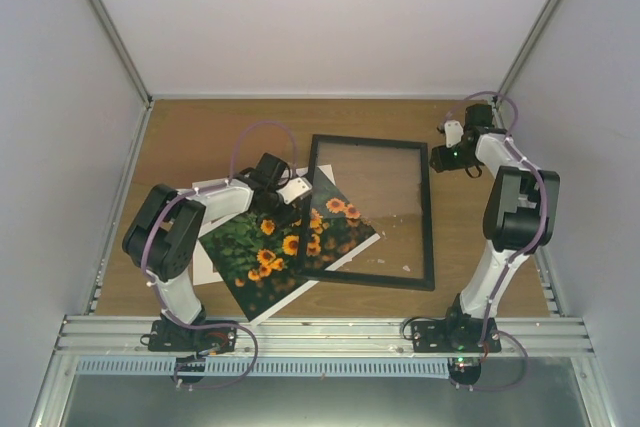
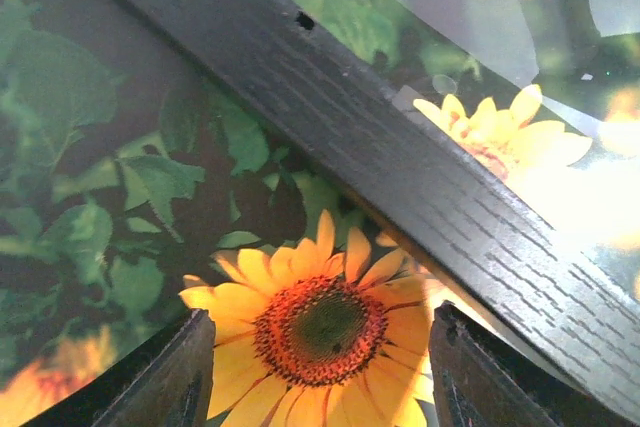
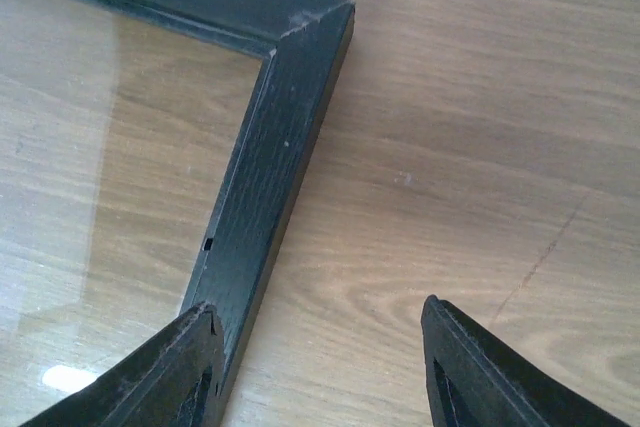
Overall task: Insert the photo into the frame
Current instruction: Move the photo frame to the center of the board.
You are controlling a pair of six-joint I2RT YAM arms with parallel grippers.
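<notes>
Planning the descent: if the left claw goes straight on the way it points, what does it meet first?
Probably the photo: a sunflower bloom shows between the open fingers of the left claw. The frame crosses just beyond, lying over the print. Depth is unclear.

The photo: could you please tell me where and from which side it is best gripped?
Take the photo by its near-left edge, which lies free; its far-right corner reaches under and past the left rail of the frame. As it is a thin sheet lying flat, a low pinch across the border from the left side probably suits best.
</notes>
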